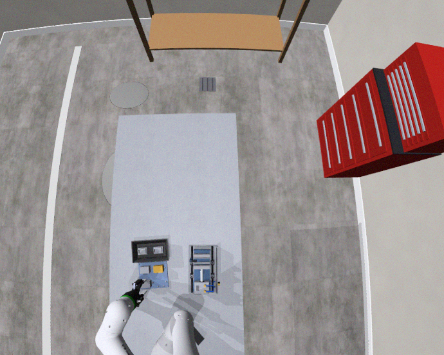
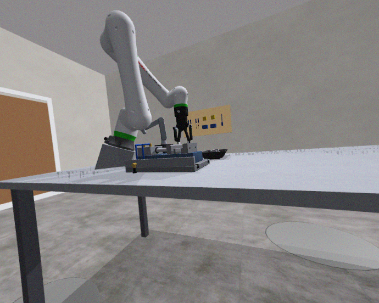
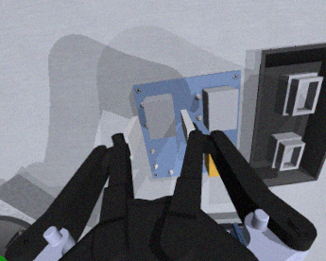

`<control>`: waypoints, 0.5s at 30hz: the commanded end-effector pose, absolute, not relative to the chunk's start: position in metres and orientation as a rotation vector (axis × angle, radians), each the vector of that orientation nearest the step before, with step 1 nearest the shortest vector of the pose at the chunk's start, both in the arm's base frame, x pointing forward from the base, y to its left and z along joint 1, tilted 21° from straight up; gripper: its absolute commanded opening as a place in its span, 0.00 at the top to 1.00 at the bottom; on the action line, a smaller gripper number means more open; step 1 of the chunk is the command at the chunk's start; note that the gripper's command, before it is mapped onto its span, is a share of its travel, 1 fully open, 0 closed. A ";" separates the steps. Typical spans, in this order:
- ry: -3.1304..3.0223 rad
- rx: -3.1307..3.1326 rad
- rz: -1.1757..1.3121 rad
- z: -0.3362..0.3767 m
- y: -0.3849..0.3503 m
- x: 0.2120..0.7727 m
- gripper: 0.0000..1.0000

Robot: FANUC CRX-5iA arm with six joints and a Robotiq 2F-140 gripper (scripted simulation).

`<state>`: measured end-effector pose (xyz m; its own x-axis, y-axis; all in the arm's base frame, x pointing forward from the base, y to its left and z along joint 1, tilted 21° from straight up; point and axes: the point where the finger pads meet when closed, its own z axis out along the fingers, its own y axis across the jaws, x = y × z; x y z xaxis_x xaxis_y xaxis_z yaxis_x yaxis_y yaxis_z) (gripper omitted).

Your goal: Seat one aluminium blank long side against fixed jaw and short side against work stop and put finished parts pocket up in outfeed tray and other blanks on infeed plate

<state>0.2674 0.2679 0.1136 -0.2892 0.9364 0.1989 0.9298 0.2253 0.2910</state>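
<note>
The blue infeed plate [image 1: 154, 276] lies on the table beside the vise [image 1: 203, 269]. It carries two aluminium blanks [image 3: 159, 115] [image 3: 220, 110] and a brass blank [image 1: 157, 269], which one finger partly hides in the wrist view [image 3: 212, 163]. My gripper [image 3: 160, 121] is open and empty. It points down just above the near aluminium blank at the plate's near left corner [image 1: 145, 283], with the fingers on either side of it in the wrist view. It also shows in the side view [image 2: 182, 138]. The dark outfeed tray [image 3: 291, 113] holds two finished parts [image 3: 301, 94] [image 3: 287, 151], pocket up.
The vise [image 2: 168, 153] with its blue and yellow hoses stands right of the plate, near the robot base. I cannot tell whether its opening holds anything. The tray adjoins the plate's far edge. Small pins stand on the plate around the blanks.
</note>
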 end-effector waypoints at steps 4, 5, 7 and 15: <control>2.444 1.862 0.559 0.114 0.268 0.267 0.60; 2.444 1.862 0.559 0.114 0.268 0.267 0.60; 2.444 1.862 0.559 0.114 0.268 0.267 0.60; 2.444 1.862 0.559 0.114 0.268 0.267 0.60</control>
<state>0.2674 0.2680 0.1135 -0.2892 0.9364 0.1989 0.9298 0.2253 0.2910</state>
